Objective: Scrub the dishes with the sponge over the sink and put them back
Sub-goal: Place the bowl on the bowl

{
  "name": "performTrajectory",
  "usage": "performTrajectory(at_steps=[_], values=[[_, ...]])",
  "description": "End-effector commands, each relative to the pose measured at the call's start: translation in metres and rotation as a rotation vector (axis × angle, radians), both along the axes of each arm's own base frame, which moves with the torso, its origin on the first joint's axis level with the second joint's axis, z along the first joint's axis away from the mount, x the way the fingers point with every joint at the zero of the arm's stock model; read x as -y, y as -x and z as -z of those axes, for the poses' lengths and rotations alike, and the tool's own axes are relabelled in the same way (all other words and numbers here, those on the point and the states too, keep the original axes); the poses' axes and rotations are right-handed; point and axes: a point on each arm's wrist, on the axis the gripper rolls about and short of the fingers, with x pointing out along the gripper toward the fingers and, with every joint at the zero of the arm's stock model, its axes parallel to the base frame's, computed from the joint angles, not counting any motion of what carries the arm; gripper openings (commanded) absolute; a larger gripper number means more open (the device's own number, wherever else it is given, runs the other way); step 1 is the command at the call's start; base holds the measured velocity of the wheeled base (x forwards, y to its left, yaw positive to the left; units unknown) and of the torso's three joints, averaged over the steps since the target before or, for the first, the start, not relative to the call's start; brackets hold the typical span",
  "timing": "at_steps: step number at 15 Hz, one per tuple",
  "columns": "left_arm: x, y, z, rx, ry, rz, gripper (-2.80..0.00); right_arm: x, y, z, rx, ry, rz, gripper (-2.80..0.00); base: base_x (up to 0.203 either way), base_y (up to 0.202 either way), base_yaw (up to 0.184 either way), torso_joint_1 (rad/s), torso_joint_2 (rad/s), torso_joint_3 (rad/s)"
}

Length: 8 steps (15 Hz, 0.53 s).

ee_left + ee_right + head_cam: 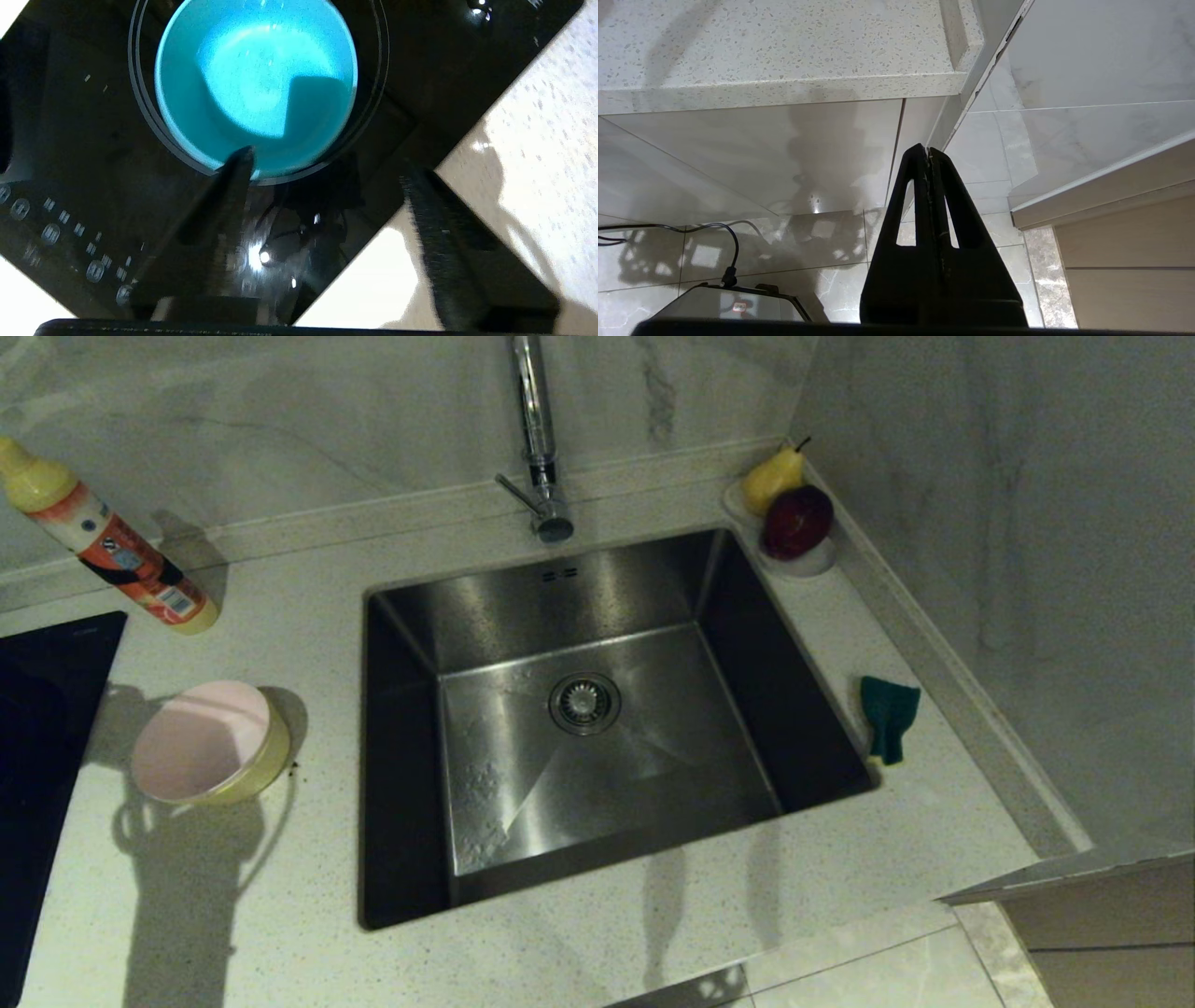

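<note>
**One bowl on slick glass, two stacked by the sink**

Blue bowl (256, 88) upright on the black cooktop (84, 116), apart from the pink bowl (200, 739) nested in the yellow bowl (266, 761) on the counter (280, 915) left of the sink (597, 728). Left gripper (327, 172) open above the blue rim, one finger (236, 170) overlapping it. Likely risks: nudging or skidding the bowl across glass, a shallow rim pinch slipping. Sponge (887, 714) far right; right gripper (929, 156) closed, parked low.

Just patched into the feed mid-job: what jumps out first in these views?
The large stainless steel sink fills the middle of the speckled counter, and nothing lies in it. A pale pink plastic bowl nested in a yellow one sits to its left. The open left gripper hovers beside a light blue plastic bowl on the black glass cooktop.
</note>
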Motion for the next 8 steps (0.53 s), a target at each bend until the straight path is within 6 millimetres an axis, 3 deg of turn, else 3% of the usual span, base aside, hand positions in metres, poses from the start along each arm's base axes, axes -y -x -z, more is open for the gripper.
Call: performTrajectory(at_steps=[1, 8], values=[[-0.016, -0.014, 0.008, -0.005, 0.013, 0.001, 0.0, 0.0, 0.0, 0.0, 0.0, 0.001, 0.001, -2.8, 0.0, 0.0, 0.0, 0.0, 0.0, 0.0], [-0.026, -0.026, 0.02, -0.008, 0.047, 0.043, 0.0, 0.0, 0.0, 0.0, 0.0, 0.001, -0.002, -2.8, 0.0, 0.0, 0.0, 0.0, 0.0, 0.0]])
